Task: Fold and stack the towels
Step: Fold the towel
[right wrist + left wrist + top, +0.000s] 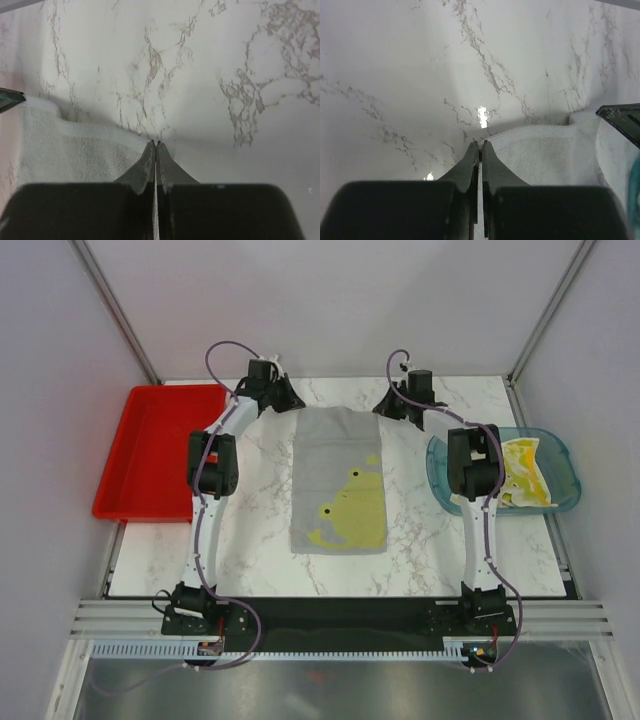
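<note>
Far left sits the red tray (160,450), out of play. The left arm (212,465) reaches long over the counter (250,540), elbow high and wrist tipped down at the far-left corner of the grey towel (335,455). The left jaws are pressed together, only a hairline gap showing, right on the towel's edge. We read that as a pinch on the corner, though the cloth between the tips is hidden.

In the middle, the towel lies spread flat with its yellow frog print towards us. It looks light, limp and a little fuzzy. It should drape the moment it lifts and won't hold a crease unless pressed, so the corners are the place to take it, both at once.

The right arm (472,465) mirrors the left, stretched to the far-right corner. The right jaws are closed just as tight on the hem.

Furthest right, crumpled yellow towels (525,470) wait in the teal bin (570,475).
</note>
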Tool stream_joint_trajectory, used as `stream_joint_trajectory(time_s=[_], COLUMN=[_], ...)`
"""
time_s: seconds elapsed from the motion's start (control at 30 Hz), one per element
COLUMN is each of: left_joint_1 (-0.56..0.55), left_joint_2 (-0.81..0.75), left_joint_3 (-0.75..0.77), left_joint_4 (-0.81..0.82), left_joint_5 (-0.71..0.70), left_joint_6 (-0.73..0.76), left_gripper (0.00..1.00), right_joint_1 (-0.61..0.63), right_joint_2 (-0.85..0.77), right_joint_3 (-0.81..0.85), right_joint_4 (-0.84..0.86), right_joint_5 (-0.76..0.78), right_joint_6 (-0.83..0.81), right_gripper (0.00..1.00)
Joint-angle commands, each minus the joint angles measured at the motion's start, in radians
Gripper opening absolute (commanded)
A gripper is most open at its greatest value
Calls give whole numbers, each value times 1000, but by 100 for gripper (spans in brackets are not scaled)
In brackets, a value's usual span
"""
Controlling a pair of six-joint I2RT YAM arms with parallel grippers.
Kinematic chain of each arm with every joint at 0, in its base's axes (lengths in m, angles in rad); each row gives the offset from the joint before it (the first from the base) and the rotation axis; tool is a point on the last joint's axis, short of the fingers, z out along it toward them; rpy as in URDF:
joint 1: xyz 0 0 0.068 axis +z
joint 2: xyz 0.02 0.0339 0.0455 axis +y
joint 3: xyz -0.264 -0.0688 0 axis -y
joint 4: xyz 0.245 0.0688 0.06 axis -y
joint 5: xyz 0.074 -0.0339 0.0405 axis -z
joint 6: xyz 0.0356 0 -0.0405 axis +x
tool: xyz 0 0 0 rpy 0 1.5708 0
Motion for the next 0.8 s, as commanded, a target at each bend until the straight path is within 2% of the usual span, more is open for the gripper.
stream_joint_trajectory(time_s=[0.0, 0.43, 0.77], left_joint_1=[3, -50, -109], left_joint_2=[-176, -527, -834], left_joint_3=[-44, -424, -832], left_joint_4=[39, 130, 208], left_joint_5=[57, 158, 114], left_joint_6=[49, 105, 134], left_gripper=[2, 2, 2], right_joint_1=[-18, -18, 31], right_joint_2=[-162, -519, -863], right_joint_3=[-117, -460, -782], right_joint_4=[164, 296, 254], right_joint_5=[-46, -153, -152], right_joint_6=[-8, 5, -28], right_gripper=[0, 0, 0])
